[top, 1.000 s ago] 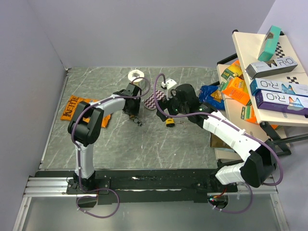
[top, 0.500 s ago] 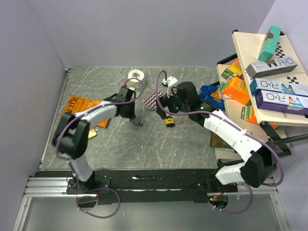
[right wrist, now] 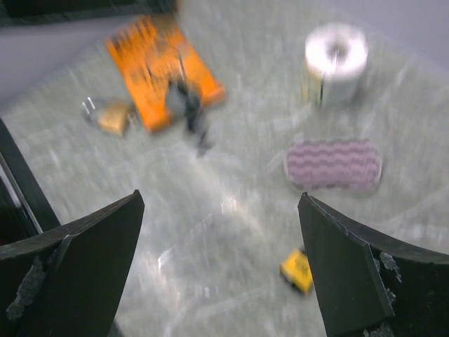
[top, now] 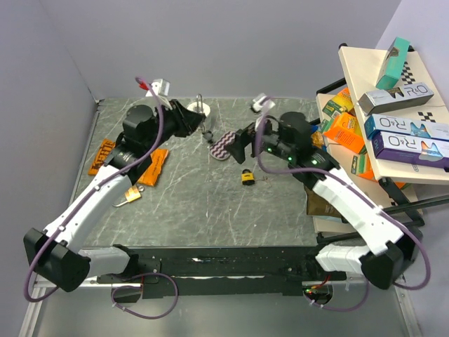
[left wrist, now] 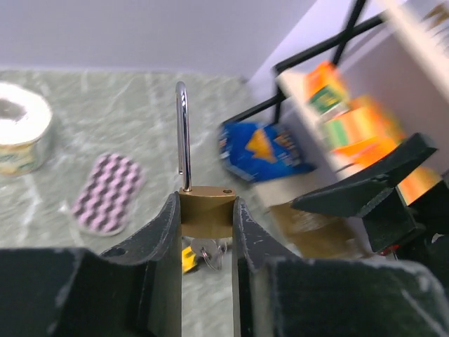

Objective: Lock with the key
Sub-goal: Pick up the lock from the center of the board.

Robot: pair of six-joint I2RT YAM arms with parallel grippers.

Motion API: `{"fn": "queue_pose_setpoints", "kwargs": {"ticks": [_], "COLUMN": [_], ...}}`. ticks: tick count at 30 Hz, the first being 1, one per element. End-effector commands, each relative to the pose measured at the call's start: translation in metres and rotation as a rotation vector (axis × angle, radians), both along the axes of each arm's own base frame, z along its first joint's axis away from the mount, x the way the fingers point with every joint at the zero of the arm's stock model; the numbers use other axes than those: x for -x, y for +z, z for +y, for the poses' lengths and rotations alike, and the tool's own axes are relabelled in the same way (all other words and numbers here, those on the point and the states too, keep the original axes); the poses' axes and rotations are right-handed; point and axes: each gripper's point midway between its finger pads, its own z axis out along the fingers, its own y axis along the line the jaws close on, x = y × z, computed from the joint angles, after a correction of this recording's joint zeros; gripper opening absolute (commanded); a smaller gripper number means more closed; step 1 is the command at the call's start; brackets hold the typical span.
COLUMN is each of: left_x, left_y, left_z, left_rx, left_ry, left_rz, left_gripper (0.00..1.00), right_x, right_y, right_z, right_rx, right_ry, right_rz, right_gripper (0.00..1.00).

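- The left gripper [left wrist: 206,205] is closed narrow on the brass padlock [left wrist: 205,216]. It clamps the body by its sides, which sit between the fingers.
- The right gripper [right wrist: 219,203] stands wide and empty, off to the right of those fingers.
- The padlock is probably dense, rigid and slick, so the body's sides are the sound hold.
- The keys [left wrist: 208,254] hang just under the fingers. They are small, light and likely to swing, so take one by its bow.
- The body is a yellow-brass block with a polished steel shackle [left wrist: 182,133] rising above the fingers. Only one leg seems seated, so it looks unlatched.
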Motion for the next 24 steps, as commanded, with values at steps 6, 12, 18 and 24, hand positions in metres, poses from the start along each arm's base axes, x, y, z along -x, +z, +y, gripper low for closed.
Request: {"fn": "queue_pose_setpoints", "kwargs": {"ticks": [6, 12, 18, 24], "left_x": [0.014, 0.019, 0.021, 0.026], "left_y": [0.060, 0.064, 0.065, 0.063], "left_z": [-0.010, -0.019, -0.026, -0.026], "left_rx": [0.367, 0.466, 0.524, 0.530], "left_ry": [-0.018, -0.053, -0.078, -0.082], "left_rz": [0.116, 0.217, 0.265, 0.276], "left_gripper": [0.01, 0.01, 0.01, 0.01], "right_x": [0.008, -0.014, -0.025, -0.033], "right_y": [0.114, 0.112, 0.116, 0.116], "right_z": [0.015, 0.025, 0.035, 0.039], "right_rx": [-0.309, -0.261, -0.217, -0.228], "right_ry": [0.070, -0.033, -0.122, -0.172], "right_rz": [-0.328, -0.365, -0.433, -0.452], "right_gripper": [0.95, 0.89, 0.83, 0.71]}}
